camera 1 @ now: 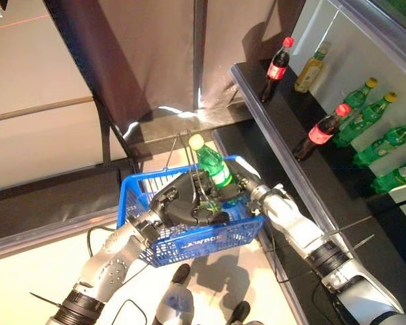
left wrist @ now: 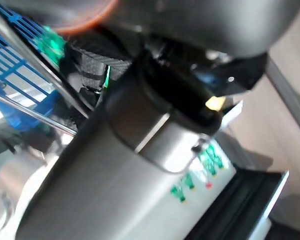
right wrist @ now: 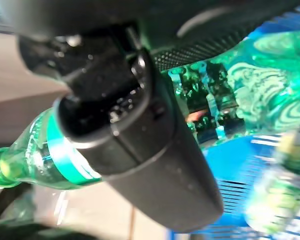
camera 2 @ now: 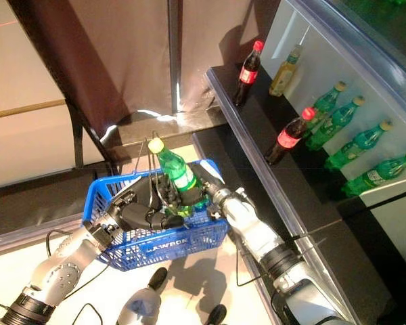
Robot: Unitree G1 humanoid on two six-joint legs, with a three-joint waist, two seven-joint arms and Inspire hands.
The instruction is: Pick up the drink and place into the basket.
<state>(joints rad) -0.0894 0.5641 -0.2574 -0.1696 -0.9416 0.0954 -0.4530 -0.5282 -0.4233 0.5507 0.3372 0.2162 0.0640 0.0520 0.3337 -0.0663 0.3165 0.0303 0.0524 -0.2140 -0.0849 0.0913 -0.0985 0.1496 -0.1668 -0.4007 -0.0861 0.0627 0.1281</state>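
A green drink bottle (camera 1: 213, 166) with a yellow cap leans up out of the blue wire basket (camera 1: 132, 196), neck toward the rear. My right hand (camera 1: 247, 191) reaches in from the right, fingers curled round the bottle's lower body. The right wrist view shows that hand (right wrist: 140, 150) wrapped on the green bottle (right wrist: 230, 85), with blue basket mesh (right wrist: 240, 160) behind. My left hand (camera 1: 186, 203) sits at the basket's middle, curled on its metal handle and holding the basket off the floor. The bottle's base is hidden behind both hands.
A black shelf (camera 1: 284, 156) runs along the right, carrying two red-capped cola bottles (camera 1: 277, 68), a yellowish bottle (camera 1: 310, 68) and several green bottles (camera 1: 372, 115). A brown panel (camera 1: 155, 54) stands behind the basket. Pale floor lies below.
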